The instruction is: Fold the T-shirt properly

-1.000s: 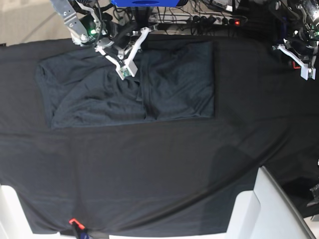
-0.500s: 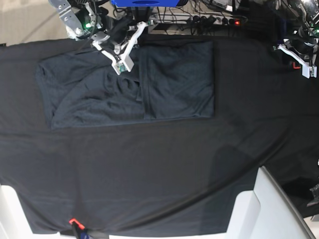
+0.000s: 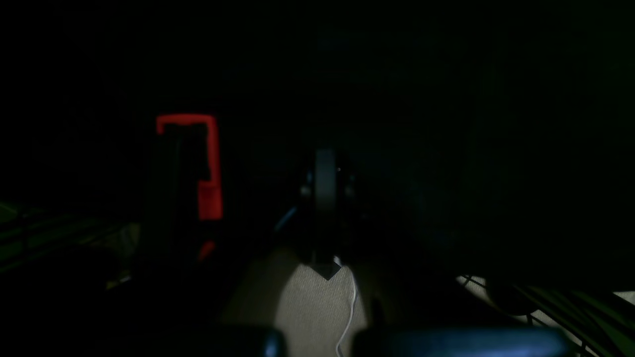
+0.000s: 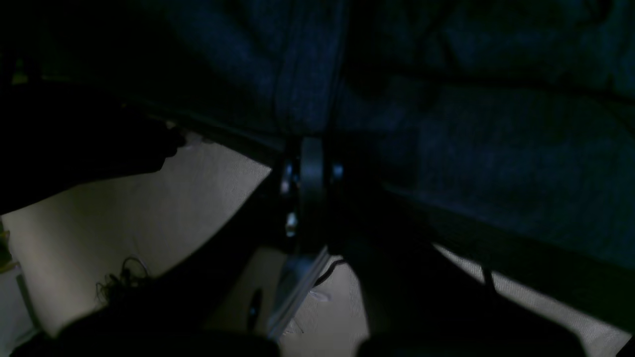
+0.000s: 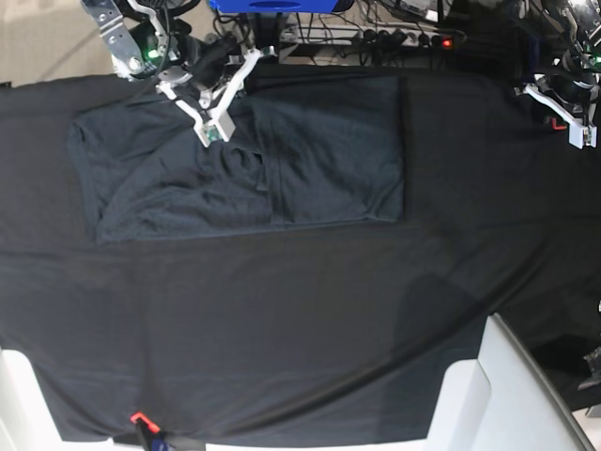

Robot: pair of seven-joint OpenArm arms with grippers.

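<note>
T-shirt [image 5: 244, 160]: dark charcoal-grey knit, a shade lighter than the black tablecloth [image 5: 282, 319] it lies on, spread as a wide rectangle over the cloth's upper-left part. Its left portion is rumpled, with diagonal creases and a rounded corner at far left; a straight vertical fold edge runs down about the middle; the right portion lies flat and smooth with a square right edge. Right gripper [image 5: 212, 129]: over the shirt's upper edge, left of the fold line, white fingers converging to a narrow tip; jaws stand close together, and whether any cloth is caught between them cannot be told. Left gripper [image 5: 575, 132]: well right of the shirt, above the tablecloth's right margin, jaws closed with nothing seen in them. Containers: none seen. White surface [image 5: 498, 395]: below and right of the shirt, partly under the tablecloth's lower edge, cut by the frame. Small red clip [image 5: 138, 417]: at the tablecloth's bottom edge, below the shirt's left part. Right wrist view: very dark; bluish knit [image 4: 471, 148] fills the upper area, pale floor below, the finger tips not distinguishable. Left wrist view: almost black; only a red bracket shape [image 3: 198, 163] and a pale floor patch are legible.
</note>
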